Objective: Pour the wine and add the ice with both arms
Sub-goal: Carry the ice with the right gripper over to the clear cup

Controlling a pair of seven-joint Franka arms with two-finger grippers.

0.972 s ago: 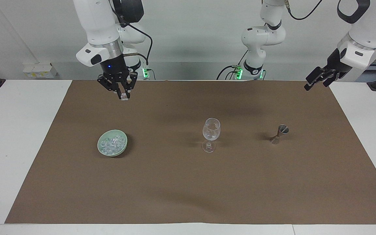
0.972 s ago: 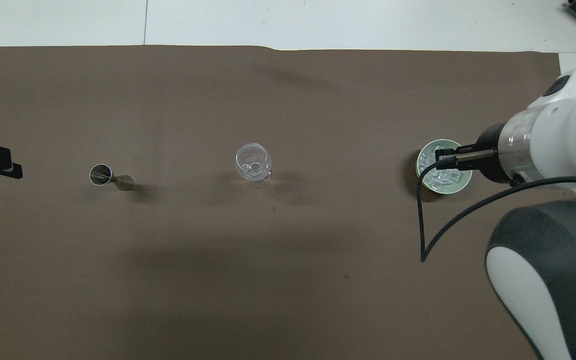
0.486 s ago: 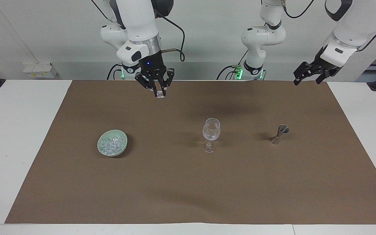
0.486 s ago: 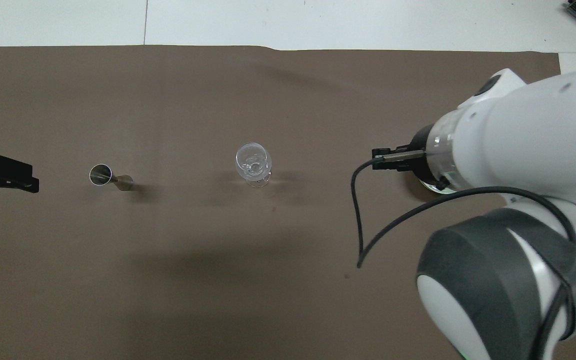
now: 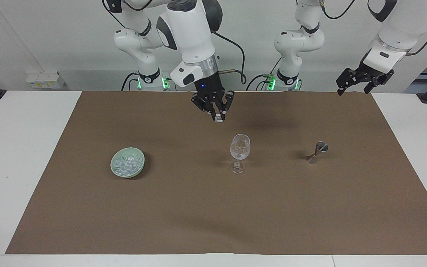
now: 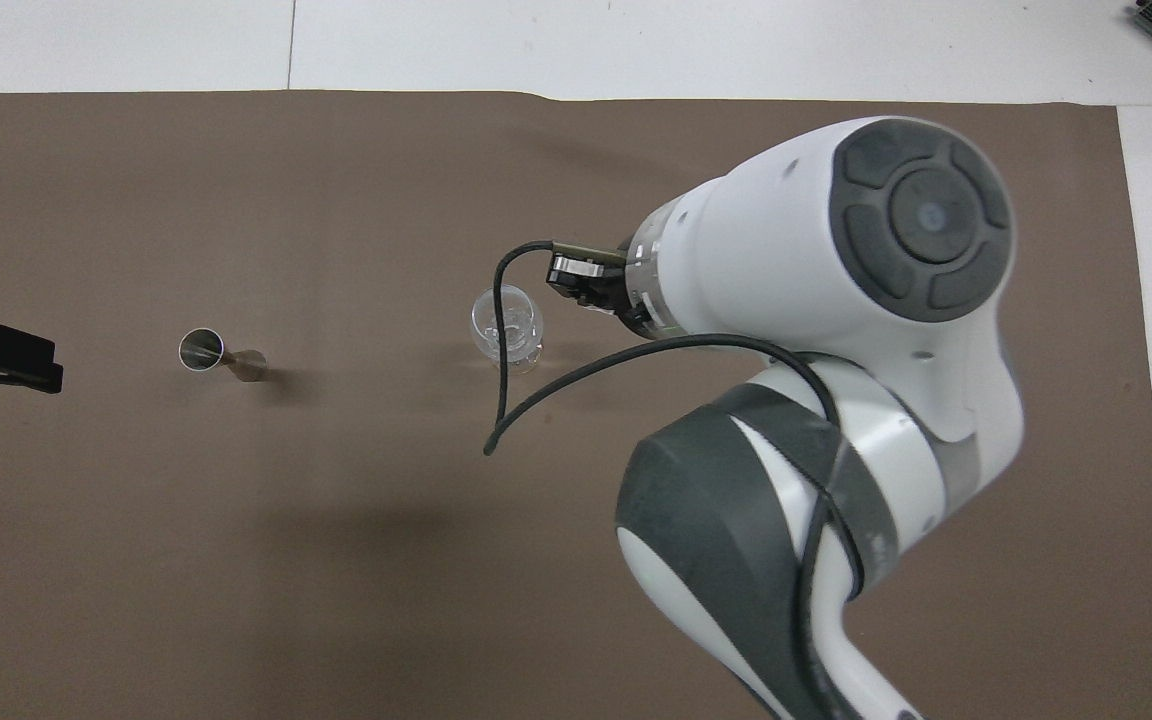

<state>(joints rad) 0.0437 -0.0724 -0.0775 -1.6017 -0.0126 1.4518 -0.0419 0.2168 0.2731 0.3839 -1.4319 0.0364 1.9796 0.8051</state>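
Right gripper raised beside wine glass, pinching ice cube for drop-in — not yet over rim. Left gripper waiting, fingers open.

Three things stand in a widely spaced row on the brown mat — the bowl of ice toward the right arm's end, the wine glass mid-worktop, the jigger toward the left arm's end — with open lanes between them. The right gripper, pinching an ice cube, hangs in the air just beside the glass, well above its rim. The left gripper hangs high at the mat's side edge, leaving bare mat around the jigger.
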